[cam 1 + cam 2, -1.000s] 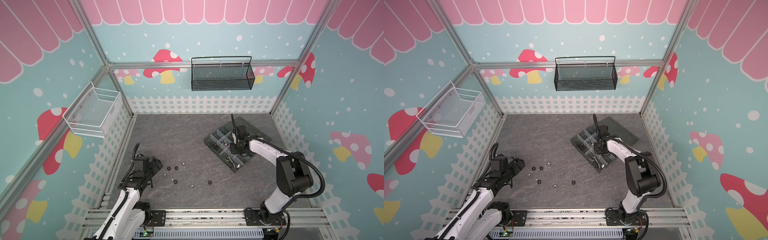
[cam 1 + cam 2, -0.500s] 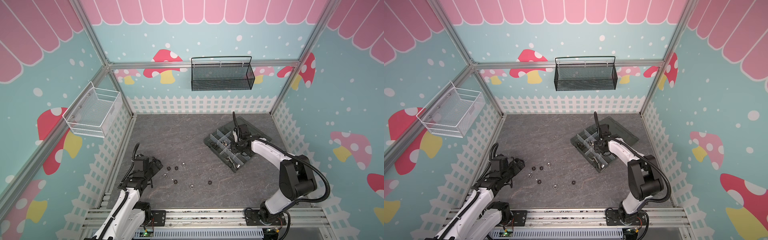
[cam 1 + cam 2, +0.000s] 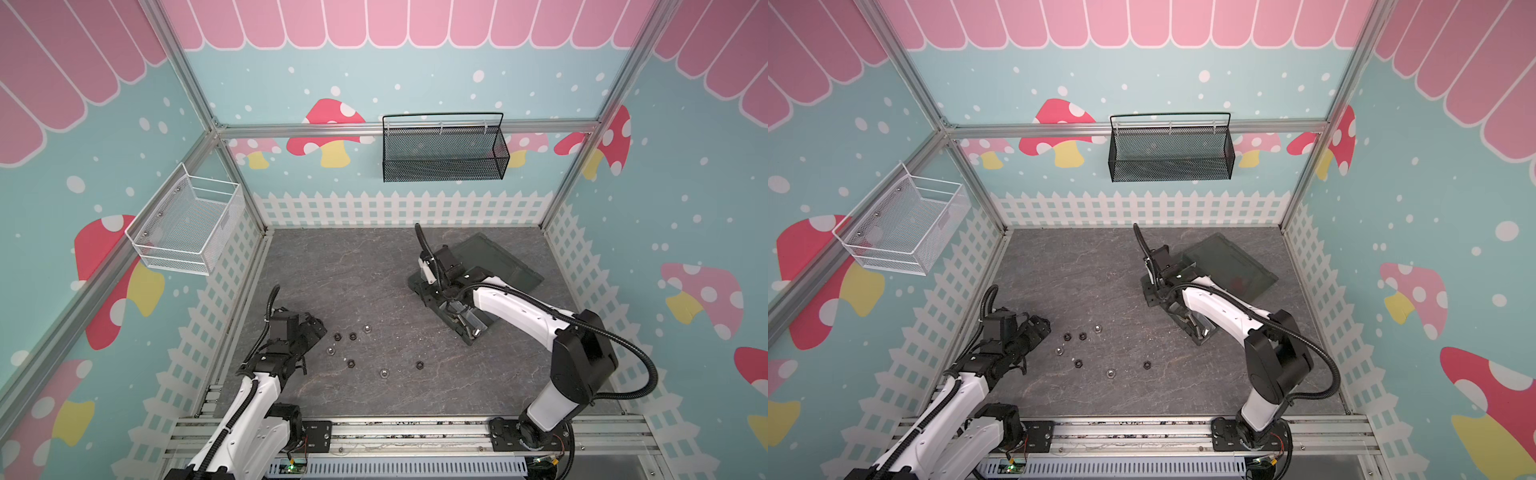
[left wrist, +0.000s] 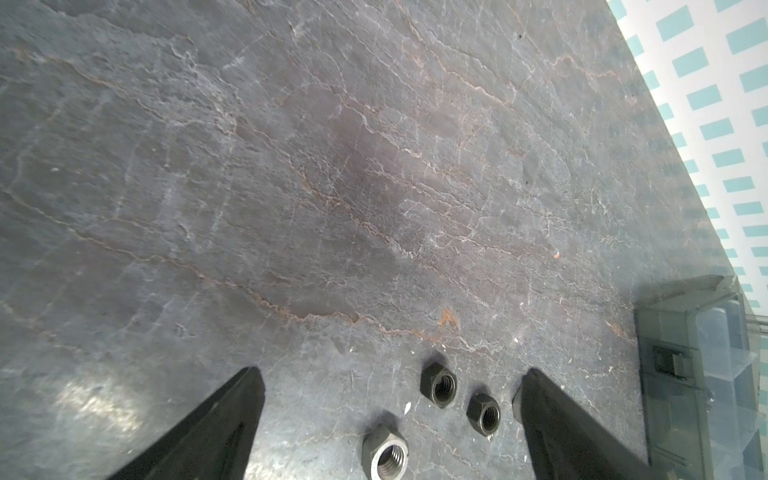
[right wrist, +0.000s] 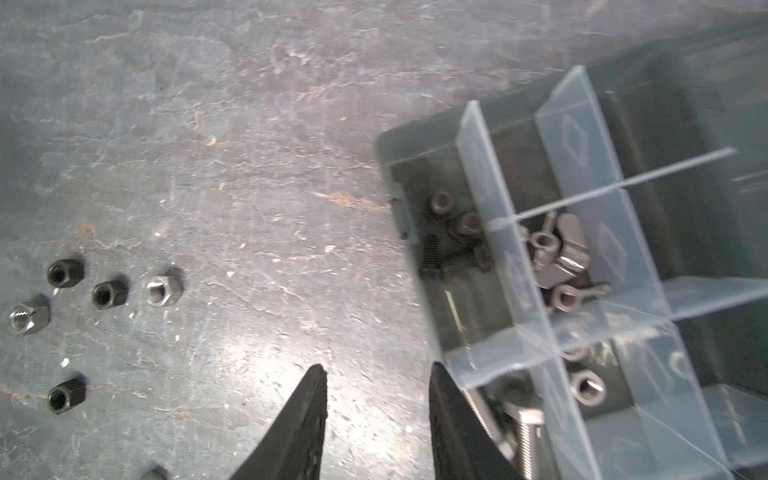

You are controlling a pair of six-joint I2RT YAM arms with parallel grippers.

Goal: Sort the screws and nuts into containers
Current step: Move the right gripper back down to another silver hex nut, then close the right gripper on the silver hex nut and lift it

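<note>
Grey stone-patterned tabletop (image 3: pixel 353 270) carried seven loose nuts (image 3: pixel 353 336), black and silver, scattered just ahead of the left gripper (image 4: pixel 390 376). Its fingers stood released and wide, grasping nothing, low over the table. Three of the nuts showed between them in the left wrist view. Well apart on the right lay the containers (image 3: pixel 467 326), with the lid (image 3: pixel 498 262) lying open behind. The right gripper (image 5: pixel 377 370) hung just beside the box, on the side facing the nuts, fingers parted and empty. Black screws (image 5: pixel 432 257) lay in a corner compartment, silver pieces in neighbouring ones, though that view was blurred.
</note>
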